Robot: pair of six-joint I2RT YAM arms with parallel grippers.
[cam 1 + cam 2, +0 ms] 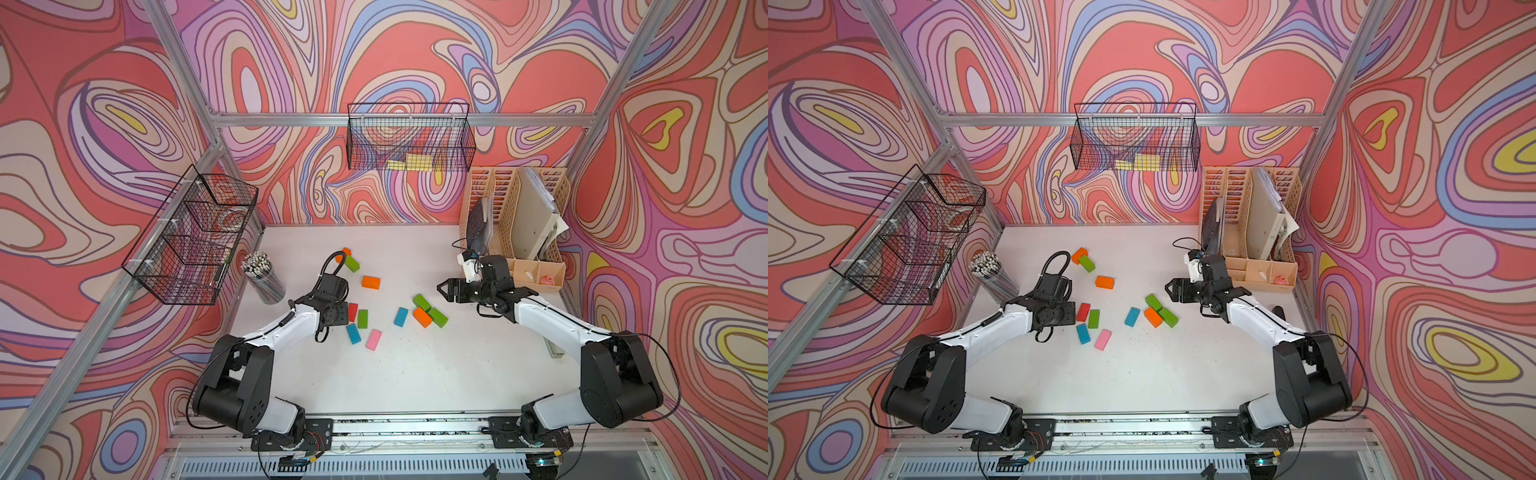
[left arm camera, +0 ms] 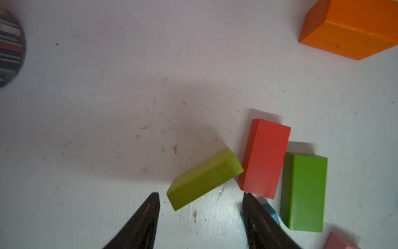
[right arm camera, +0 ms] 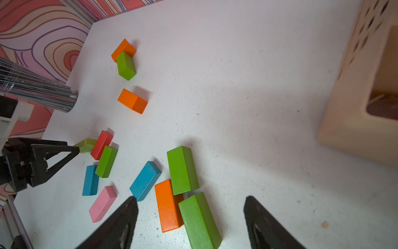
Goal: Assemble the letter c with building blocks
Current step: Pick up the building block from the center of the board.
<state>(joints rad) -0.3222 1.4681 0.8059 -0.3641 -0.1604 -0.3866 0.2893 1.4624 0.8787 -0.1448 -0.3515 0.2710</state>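
All blocks lie loose and flat on the table (image 1: 415,374), no C formed. Positions are relative to the pencil jar (image 1: 264,276).

Left gripper (image 2: 200,194): near the jar, pointing down, jaws part-way apart, gripping nothing. Olive block (image 2: 204,179) lies skewed just ahead of the tips, not between them. The wrist hides it in both top views.

Group just past that gripper from the jar: red block (image 1: 353,311) with its long side at the olive's corner, and green block (image 1: 363,319) touching the red. Blue block (image 1: 353,333) sits just beside the green, with pink block (image 1: 374,339) a little apart.

Out from the jar, about level with it: orange-green pair (image 1: 1086,262), touching. Lone orange (image 1: 370,282) sits between that pair and the red.

Farthest from the jar: three-block cluster (image 1: 422,317), green-orange-green, touching. Second blue (image 1: 401,317) is just on its jar side, apart.

Right gripper (image 3: 191,198): above the table just beyond that cluster, jaws wide, empty.
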